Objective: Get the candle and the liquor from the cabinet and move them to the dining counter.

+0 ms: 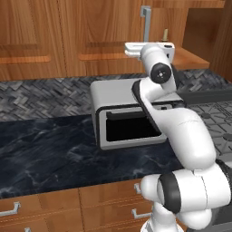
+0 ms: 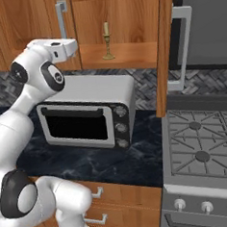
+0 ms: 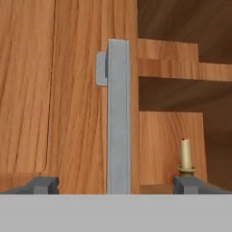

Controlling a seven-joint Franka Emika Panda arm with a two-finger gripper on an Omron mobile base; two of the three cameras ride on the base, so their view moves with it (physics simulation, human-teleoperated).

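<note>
The candle (image 2: pixel 107 38), a cream stick in a small brass holder, stands upright on the bottom shelf of the open reddish-brown cabinet (image 2: pixel 126 10). It also shows as the candle (image 1: pixel 165 34) and, at lower right of the hand view, as the candle (image 3: pixel 185 159). My gripper (image 3: pixel 117 186) is open and empty, its two fingertips (image 3: pixel 43 185) wide apart. It faces the long grey bar handle (image 3: pixel 118 118) of the cabinet's shut left door, without touching it. The candle stands to the right of that handle. The liquor and the dining counter are out of view.
A silver toaster oven (image 2: pixel 86 115) sits on the black marble worktop (image 1: pixel 45 149) right under my arm. The cabinet's right door (image 2: pixel 164 48) hangs open toward me, its handle (image 2: pixel 182 47) sticking out. A gas stove (image 2: pixel 205 147) lies to the right, drawers (image 1: pixel 41 208) below.
</note>
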